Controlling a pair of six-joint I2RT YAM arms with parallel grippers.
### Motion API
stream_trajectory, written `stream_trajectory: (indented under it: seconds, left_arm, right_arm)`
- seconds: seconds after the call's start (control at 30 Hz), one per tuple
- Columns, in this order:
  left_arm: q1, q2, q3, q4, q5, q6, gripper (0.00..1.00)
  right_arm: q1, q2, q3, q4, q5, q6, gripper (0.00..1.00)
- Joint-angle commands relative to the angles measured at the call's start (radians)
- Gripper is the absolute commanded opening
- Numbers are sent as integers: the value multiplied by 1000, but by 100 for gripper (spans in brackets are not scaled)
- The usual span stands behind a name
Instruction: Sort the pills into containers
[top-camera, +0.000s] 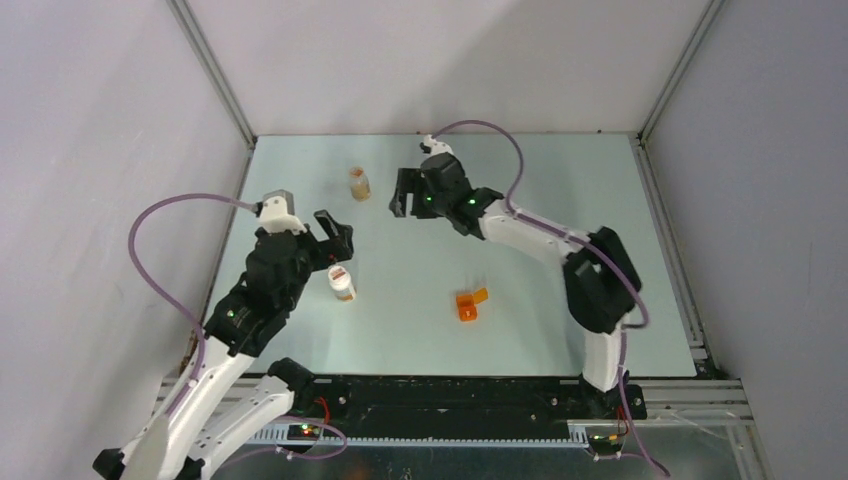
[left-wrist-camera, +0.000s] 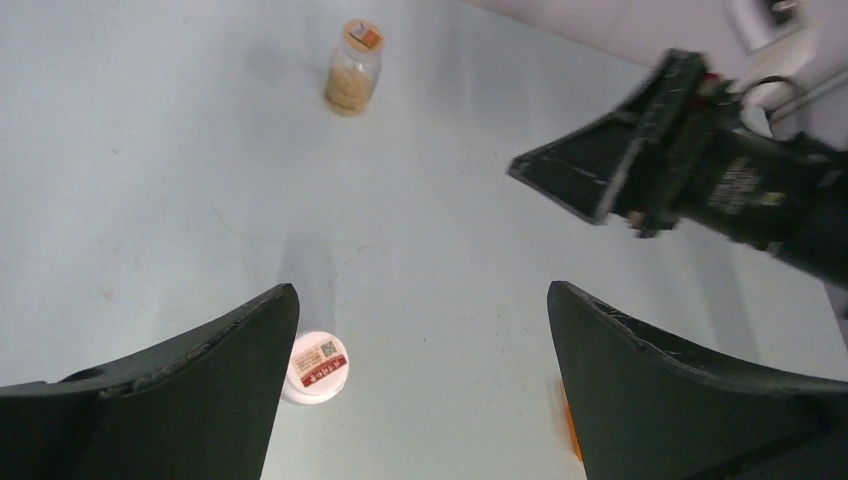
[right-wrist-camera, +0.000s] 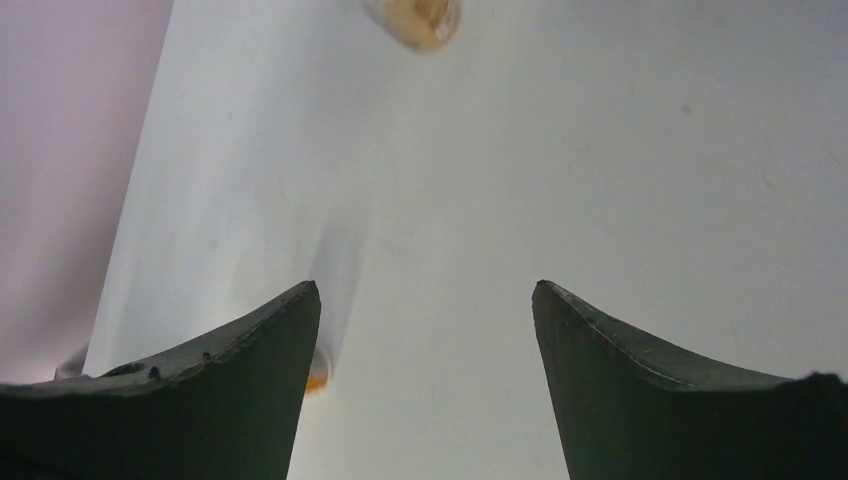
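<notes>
Amber bottle (top-camera: 359, 184), white-capped bottle (top-camera: 342, 283), orange box (top-camera: 470, 303): one each.

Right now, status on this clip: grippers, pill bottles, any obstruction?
Left gripper open, empty, near white-capped bottle. Right gripper open, empty, near amber bottle. Orange container apart, mid-table. Nothing blocking.

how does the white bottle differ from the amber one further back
The white bottle is opaque, with a red-printed label on its lid; the amber bottle is see-through and brownish. The white bottle stands nearer the arm bases, the amber bottle toward the far edge. Both stand upright on the table.
</notes>
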Motion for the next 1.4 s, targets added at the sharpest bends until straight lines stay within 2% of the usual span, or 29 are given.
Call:
stream_trajectory:
  seconds: [0.0, 0.1, 0.27, 0.4, 0.47, 0.67, 0.8, 0.97, 1.23, 1.33, 1.37]
  left_arm:
    - [37, 23, 85, 4, -70, 33, 99]
    - [91, 142, 119, 26, -16, 4, 99]
    - [155, 383, 137, 227, 26, 58, 99]
    - [219, 732, 302, 215, 67, 38, 99]
    - [241, 853, 375, 239, 99, 40, 99]
    - [277, 1155, 648, 185, 145, 61, 99]
    - [295, 1287, 767, 198, 144, 66, 99]
    - [324, 1443, 939, 132, 143, 56, 94]
    - [333, 1535, 1013, 63, 113, 31, 91]
    - [335, 1557, 1039, 39, 108, 22, 80]
    - [335, 1561, 1041, 40, 111, 22, 72]
  right_arm:
    - [6, 168, 135, 197, 103, 31, 82]
    - [5, 225, 151, 286, 111, 53, 78]
    - [-23, 189, 93, 290, 57, 115, 74]
    - [-68, 108, 10, 232, 25, 192, 72]
    - [-102, 77, -11, 112, -12, 231, 71]
    - [-184, -22, -90, 46, -157, 267, 69]
    - [-190, -80, -107, 7, -189, 240, 69]
    - [-191, -160, -165, -16, -203, 231, 69]
    - [-189, -277, -242, -46, -197, 222, 69]
    - [-186, -299, -260, -54, -192, 223, 69]
    - [-187, -307, -263, -58, -188, 223, 69]
